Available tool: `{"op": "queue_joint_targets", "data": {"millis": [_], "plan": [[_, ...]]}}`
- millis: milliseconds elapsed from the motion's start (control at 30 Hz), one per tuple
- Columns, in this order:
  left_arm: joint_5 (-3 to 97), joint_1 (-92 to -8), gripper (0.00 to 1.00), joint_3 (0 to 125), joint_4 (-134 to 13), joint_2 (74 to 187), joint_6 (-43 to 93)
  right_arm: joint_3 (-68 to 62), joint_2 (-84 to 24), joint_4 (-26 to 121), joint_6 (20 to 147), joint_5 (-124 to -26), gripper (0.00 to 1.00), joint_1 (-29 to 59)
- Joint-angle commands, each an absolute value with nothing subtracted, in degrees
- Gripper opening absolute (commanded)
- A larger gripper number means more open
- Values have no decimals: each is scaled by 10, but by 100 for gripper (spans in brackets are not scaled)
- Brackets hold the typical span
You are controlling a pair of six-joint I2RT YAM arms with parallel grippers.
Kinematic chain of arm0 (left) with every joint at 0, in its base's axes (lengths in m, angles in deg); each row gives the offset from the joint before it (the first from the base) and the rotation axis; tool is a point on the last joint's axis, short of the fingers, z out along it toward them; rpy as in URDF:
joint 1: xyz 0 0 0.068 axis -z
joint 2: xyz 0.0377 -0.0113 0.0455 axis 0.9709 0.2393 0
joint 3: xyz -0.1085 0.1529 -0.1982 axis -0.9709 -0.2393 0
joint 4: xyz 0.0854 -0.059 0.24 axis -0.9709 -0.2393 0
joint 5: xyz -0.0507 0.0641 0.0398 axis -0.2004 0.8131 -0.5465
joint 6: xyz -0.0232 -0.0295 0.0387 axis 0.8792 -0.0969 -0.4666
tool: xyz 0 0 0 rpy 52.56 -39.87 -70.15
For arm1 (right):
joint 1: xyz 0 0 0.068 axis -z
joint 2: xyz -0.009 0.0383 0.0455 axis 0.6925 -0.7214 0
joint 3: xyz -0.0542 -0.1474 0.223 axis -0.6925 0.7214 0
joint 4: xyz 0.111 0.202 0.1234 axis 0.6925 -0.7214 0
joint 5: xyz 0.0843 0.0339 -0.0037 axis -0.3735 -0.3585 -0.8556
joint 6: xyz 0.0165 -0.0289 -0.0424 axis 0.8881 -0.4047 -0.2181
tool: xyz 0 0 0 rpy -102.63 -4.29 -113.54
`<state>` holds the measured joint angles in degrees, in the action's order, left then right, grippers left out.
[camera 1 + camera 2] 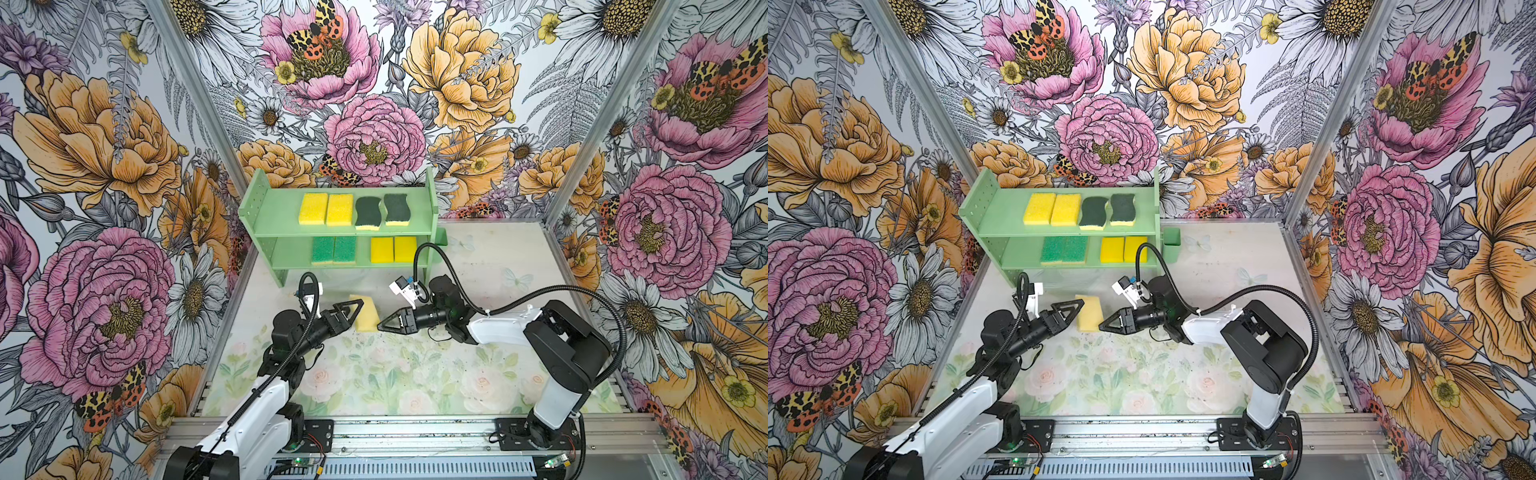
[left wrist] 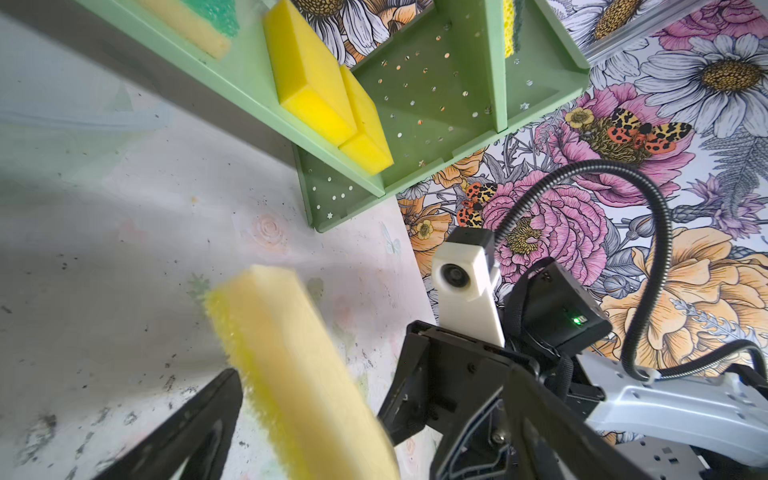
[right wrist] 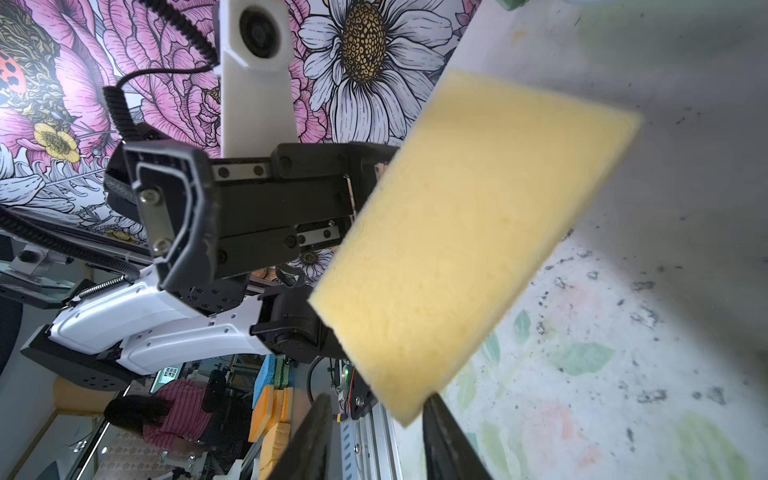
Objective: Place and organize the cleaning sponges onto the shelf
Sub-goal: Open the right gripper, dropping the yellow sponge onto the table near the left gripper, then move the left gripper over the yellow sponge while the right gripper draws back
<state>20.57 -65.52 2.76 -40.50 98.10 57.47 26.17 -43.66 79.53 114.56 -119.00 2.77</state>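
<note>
Top views both show the mint-green wooden two-tier shelf (image 1: 270, 208) standing at the back of the pale floral-printed surface (image 1: 374, 374), with eight sponges on it. On its upper tier four lie in a row: two plain yellow rectangular foam sponges (image 1: 313, 208) side by side and touching, then two wavy-edged dark-green-topped sponges (image 1: 368, 212) with yellow bases, just beside each other. On the lower tier sit two bright-green-topped rectangular sponges (image 1: 323, 249), touching, and, after a gap, two more plain yellow blocks (image 1: 381, 250), also touching. A small green cup (image 1: 1172, 241) sits against the outside of the shelf's right side panel; I cannot see into it.

The ninth piece, a paler yellow rectangular sponge (image 1: 365, 316), is off the shelf, just in front of it, tilted on edge between my two tools. My right tool (image 1: 380, 328) is clamped on its near lower corner; the right wrist view shows that corner tucked between the fingertips. My left tool (image 1: 354, 312) stands wide apart, one finger on either side of the same sponge, not closed on it, as the left wrist view shows.
</note>
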Motion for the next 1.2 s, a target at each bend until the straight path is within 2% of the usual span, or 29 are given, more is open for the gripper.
{"op": "queue_joint_targets", "data": {"millis": [0, 367, 500, 600, 700, 767, 833, 1000, 1167], "plan": [[225, -635, 99, 30, -368, 1000, 577, 250, -460, 848, 1164, -1204, 38, 23], [233, -607, 99, 41, -291, 1087, 589, 250, -471, 843, 1166, -1195, 39, 21], [227, -615, 99, 43, -297, 1084, 586, 252, -455, 776, 1126, -1176, 41, 23], [231, -620, 99, 50, -344, 1068, 567, 240, -427, 667, 1065, -1126, 45, 24], [277, -612, 99, 74, -466, 1040, 499, 233, -387, 574, 1011, -1069, 49, 27], [367, -587, 99, 110, -598, 1019, 417, 239, -359, 554, 999, -1047, 51, 33], [423, -562, 99, 138, -664, 1005, 359, 244, -335, 525, 987, -1028, 56, 41], [486, -519, 99, 157, -676, 986, 297, 261, -285, 480, 966, -1009, 65, 63], [501, -519, 99, 178, -661, 1046, 262, 288, -243, 468, 961, -998, 71, 90]]}}
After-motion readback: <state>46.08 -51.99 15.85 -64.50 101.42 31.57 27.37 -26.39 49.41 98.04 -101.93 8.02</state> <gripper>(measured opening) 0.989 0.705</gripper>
